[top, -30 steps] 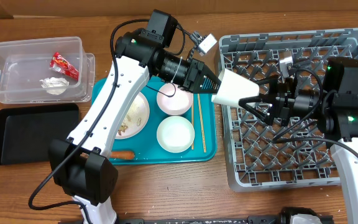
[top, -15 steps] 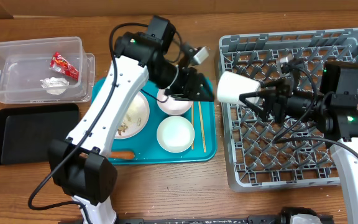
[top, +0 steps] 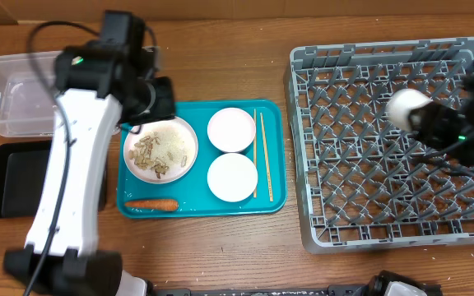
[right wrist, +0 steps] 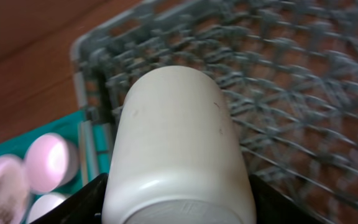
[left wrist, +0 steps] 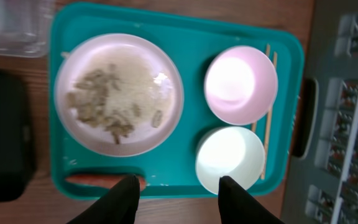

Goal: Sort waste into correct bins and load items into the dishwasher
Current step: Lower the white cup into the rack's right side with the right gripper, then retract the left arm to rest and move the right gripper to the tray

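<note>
One white cup between right jaws

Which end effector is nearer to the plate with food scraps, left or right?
Left. The left end effector hangs close beside the plate; the right end effector, holding the cup, is far off above the dish rack.

The left arm covers the right ends of the clear rectangular plastic tub and shallow black rectangular tray. Overhead, the small white cup is blurred and hides the right tool fingertips.
</note>
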Controlling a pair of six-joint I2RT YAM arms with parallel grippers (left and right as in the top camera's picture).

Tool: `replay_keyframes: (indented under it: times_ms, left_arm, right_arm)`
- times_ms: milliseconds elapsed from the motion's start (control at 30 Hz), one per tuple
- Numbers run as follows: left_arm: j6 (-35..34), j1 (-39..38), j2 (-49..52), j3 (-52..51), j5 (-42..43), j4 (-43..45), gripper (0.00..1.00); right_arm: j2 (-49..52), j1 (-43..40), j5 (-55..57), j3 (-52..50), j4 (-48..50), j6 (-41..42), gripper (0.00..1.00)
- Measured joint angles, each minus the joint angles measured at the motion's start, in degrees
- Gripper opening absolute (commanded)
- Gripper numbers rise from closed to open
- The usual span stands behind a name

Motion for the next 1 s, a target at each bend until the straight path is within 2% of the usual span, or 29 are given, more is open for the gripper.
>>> replay_keyframes:
  times_ms: [267, 533, 600, 767, 800, 833, 1000]
  left_arm:
    - [-4.3, 2.4, -4.2, 0.0, -7.0, -0.6, 0.44]
    - [-4.4, 2.4, -4.2, 0.0, -8.0, -0.6, 0.44]
    - [-4.4, 2.4, -4.2, 0.0, -8.2, -0.6, 0.45]
    - [-4.5, 2.4, -4.2, 0.0, -8.2, -0.9, 0.47]
    - [-4.5, 2.4, -4.2, 0.0, -8.2, -1.0, 0.48]
    - [-4.5, 2.4, -4.2, 0.0, -8.3, -1.0, 0.52]
    - [-4.7, 2.4, -4.2, 0.0, -8.4, -1.1, 0.56]
  right_arm:
    - [4.3, -12.9, 13.1, 0.0, -6.2, 5.3, 0.38]
    - [12.3, -16.8, 16.4, -0.3, -9.9, 7.6, 0.40]
    - [13.6, -16.8, 16.4, -1.0, -10.2, 7.8, 0.45]
    - [16.3, -16.8, 16.4, -2.0, -10.6, 8.2, 0.69]
    - [16.6, -16.9, 16.4, -2.1, -10.6, 8.4, 0.75]
    - [16.7, -16.9, 16.4, -2.1, -10.6, 8.4, 0.88]
    - [16.7, -16.9, 16.0, -2.1, -10.6, 8.5, 0.96]
